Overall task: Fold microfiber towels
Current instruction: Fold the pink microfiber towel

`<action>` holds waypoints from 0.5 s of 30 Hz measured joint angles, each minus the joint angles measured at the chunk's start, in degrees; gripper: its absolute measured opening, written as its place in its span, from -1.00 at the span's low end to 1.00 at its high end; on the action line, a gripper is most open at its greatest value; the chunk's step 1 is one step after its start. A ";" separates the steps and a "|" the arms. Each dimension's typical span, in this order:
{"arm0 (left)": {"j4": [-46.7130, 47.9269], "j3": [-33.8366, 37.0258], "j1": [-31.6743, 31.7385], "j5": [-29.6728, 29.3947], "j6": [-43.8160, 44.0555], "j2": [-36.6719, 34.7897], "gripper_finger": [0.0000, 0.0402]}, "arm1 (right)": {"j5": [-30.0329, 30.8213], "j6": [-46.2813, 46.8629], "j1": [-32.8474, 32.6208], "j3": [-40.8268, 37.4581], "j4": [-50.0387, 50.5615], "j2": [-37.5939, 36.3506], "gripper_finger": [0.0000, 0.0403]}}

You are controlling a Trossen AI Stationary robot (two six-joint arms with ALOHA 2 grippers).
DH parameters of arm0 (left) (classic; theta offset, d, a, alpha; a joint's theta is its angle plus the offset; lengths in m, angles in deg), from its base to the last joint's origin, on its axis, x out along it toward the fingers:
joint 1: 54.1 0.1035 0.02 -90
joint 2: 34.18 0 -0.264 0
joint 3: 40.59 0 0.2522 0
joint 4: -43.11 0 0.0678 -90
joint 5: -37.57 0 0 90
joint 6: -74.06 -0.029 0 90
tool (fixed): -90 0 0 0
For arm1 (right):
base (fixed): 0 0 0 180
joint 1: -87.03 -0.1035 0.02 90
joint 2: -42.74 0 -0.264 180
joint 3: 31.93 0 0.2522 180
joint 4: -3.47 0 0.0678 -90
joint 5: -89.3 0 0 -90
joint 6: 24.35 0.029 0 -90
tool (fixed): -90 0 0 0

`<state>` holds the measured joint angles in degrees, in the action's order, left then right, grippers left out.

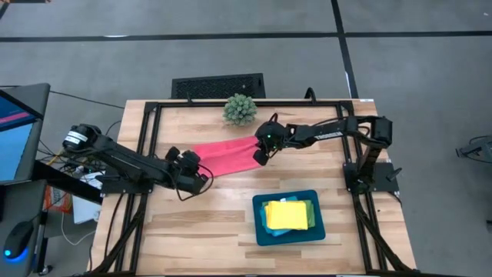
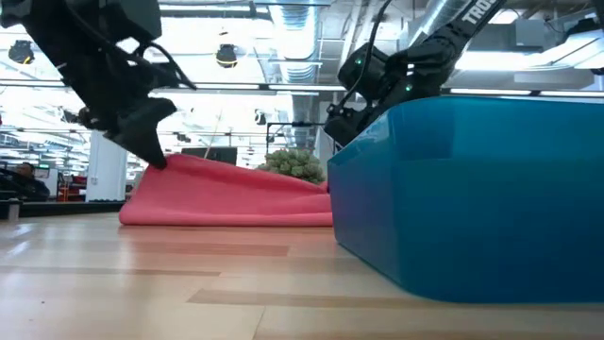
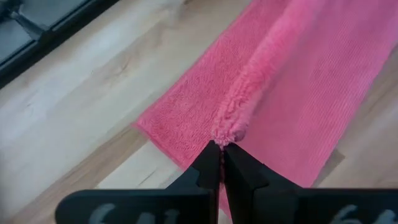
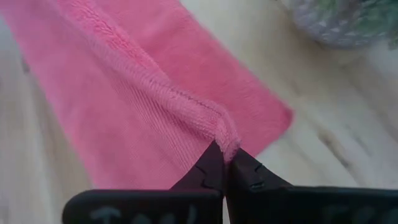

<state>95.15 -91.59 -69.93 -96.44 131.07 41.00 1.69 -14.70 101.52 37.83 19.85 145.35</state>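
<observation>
the hot pink towel [image 1: 227, 155] lies stretched across the middle of the table [image 1: 192, 238], and both arms have it. the left gripper [image 1: 201, 176] is pinched tight on the edge at one end, the fold bunched right at its fingertips [image 3: 214, 163]. the right gripper [image 1: 260, 156] is clamped on the edge at the other end, just in front of the spiky green plant [image 1: 240, 109]. between the two grips the upper edge rides raised off the wood, while the lower layer lies flat. the teal tray [image 1: 261, 231] sits near the front right, apart from the pink cloth, holding the yellow towel [image 1: 286, 215] on top of others, a green edge [image 1: 310, 212] showing. bare wood lies open at the front left.
</observation>
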 joint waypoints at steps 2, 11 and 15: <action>-0.15 0.00 0.00 -1.05 0.13 1.38 -1.00 | 0.47 0.04 0.33 -0.03 -0.06 -0.22 -0.89; -0.60 -1.69 -0.22 -0.21 2.03 1.20 -1.00 | 0.51 2.37 -1.59 -0.04 4.44 -4.96 -0.92; -0.82 -3.17 -0.26 -0.56 1.09 1.20 -1.00 | 0.73 2.39 -3.02 -0.01 4.35 -5.61 -0.90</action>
<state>94.33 -94.76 -70.19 -97.00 132.16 42.20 2.42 -12.31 98.51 37.82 24.20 139.74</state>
